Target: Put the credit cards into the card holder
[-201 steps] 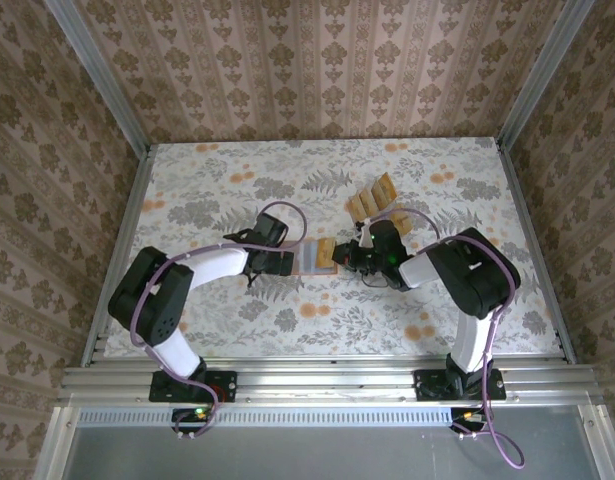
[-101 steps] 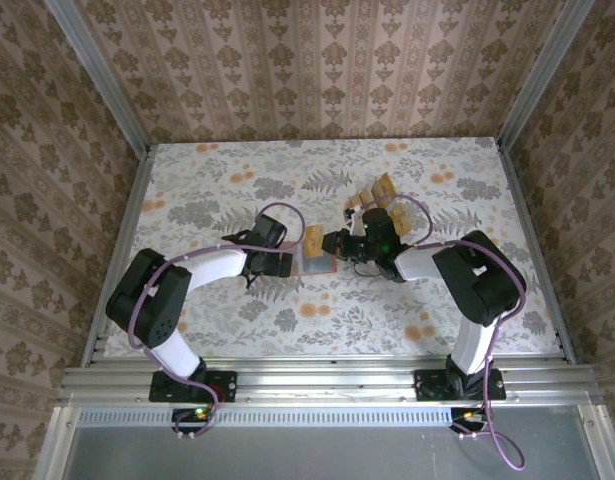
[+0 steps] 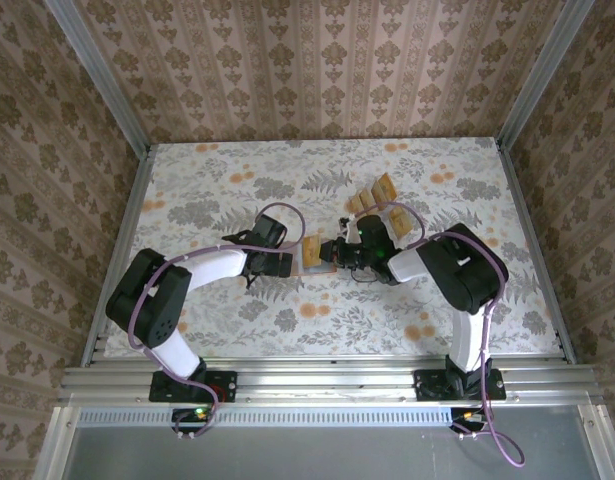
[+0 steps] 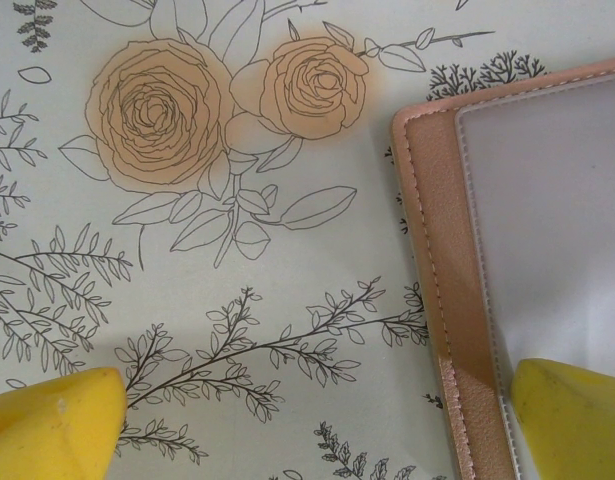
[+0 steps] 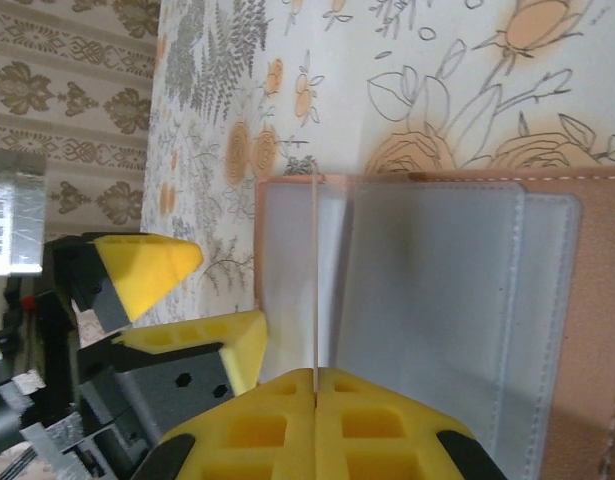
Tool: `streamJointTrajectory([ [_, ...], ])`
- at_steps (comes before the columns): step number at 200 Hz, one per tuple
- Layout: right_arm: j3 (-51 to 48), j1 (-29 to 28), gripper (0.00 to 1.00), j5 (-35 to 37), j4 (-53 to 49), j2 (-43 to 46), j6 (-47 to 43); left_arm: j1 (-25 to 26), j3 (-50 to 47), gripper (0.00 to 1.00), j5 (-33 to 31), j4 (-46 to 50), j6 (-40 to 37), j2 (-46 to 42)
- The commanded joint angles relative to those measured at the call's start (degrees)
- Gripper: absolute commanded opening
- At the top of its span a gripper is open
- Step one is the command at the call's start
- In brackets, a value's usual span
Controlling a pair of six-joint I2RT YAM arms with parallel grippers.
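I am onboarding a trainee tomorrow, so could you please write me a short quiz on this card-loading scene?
1. True or false: the left fingers are shut on the card holder.
2. What do the right fingers grip? A) a credit card B) the card holder C) nothing
3. Fill in: the card holder lies ____ on the table, greyish inner face up.
Key: 1 false, they stand open; 2 A; 3 open.
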State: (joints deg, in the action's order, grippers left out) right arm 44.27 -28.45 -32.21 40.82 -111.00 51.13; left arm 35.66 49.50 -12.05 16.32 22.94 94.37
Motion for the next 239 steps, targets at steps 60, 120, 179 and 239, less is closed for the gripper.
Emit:
streamJointTrajectory([
  [60, 0.7, 0.0, 0.00, -2.2, 5.5, -3.4, -0.2, 0.2, -0.9, 1.00, -2.2, 3.7, 0.4, 1.0],
  [120, 0.8, 0.1, 0.00, -3.0, 5.9, -4.4, 0.4, 0.3, -0.6, 1.00, -2.2, 3.9, 0.3, 1.4],
  [179, 0.6, 0.0, 0.00, -3.3, 6.1, -5.1, 1.0, 0.4, -0.6, 1.00, -2.3, 3.9, 0.3, 1.3],
  [239, 0.4, 0.0, 0.00, -3.5, 5.9, -6.0, 1.5, 0.4, -0.4, 1.00, -2.4, 4.0, 0.3, 1.6],
])
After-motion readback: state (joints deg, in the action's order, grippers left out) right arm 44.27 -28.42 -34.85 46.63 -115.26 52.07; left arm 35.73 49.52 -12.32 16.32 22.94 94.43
